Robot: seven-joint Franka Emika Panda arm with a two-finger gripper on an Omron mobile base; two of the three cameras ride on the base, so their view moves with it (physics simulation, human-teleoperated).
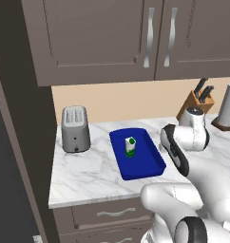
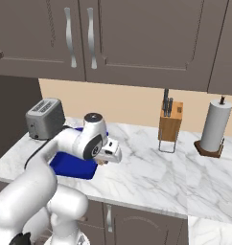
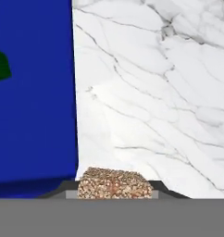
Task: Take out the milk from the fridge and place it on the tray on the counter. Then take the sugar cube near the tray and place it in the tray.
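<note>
Toaster (image 1: 75, 128) sits at the left of my left base view, on the marble counter (image 1: 88, 173); to its right I see the blue tray (image 1: 152, 161) at centre frame, with the milk (image 1: 130, 146) standing upright inside it, green cap up; right of that my arm's white links cover the lower right, and a knife block (image 1: 197, 102) and paper towel roll (image 1: 228, 107) stand at the upper right. In my hand view the tray's blue floor takes the left side, marble the right; at bottom centre the gripper (image 3: 115, 185) is pinched on the sugar cube (image 3: 115, 183), a speckled tan block between the two dark fingertips, just beside the tray's edge.
</note>
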